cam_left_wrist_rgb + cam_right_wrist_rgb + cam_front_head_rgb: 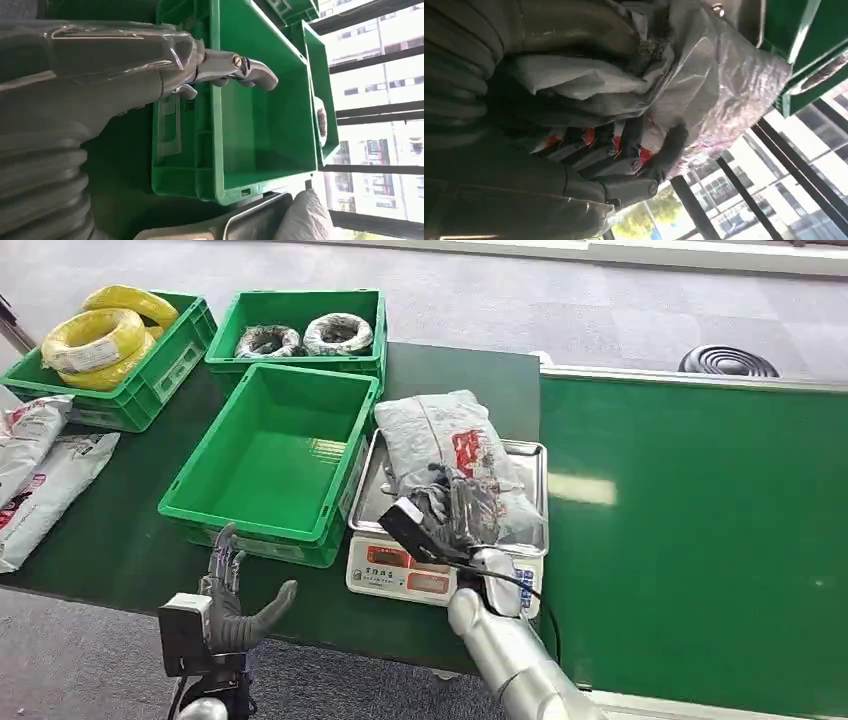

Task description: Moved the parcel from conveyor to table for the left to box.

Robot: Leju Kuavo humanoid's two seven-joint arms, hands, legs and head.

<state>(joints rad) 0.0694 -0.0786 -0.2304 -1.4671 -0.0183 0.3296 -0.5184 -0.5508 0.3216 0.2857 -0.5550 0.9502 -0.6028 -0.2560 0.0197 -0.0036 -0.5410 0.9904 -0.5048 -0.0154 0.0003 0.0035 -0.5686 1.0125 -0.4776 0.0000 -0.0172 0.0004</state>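
A grey plastic parcel [440,435] with red print lies on the metal tray of a white scale [400,572] on the dark table, beside the green conveyor [700,520]. My right hand [455,512] lies on the parcel's near end. In the right wrist view its fingers [624,147] and thumb lie open against the crumpled parcel [724,75]. My left hand [235,600] hovers open at the table's front edge, just before the empty green crate [270,455]. The left wrist view shows that hand [150,65] with its fingers spread over the crate [250,125], holding nothing.
A crate of yellow cable coils [100,340] and another with grey coils [300,335] stand at the back of the table. More grey parcels [40,470] lie at the far left. A black coil [728,362] lies on the floor beyond the conveyor.
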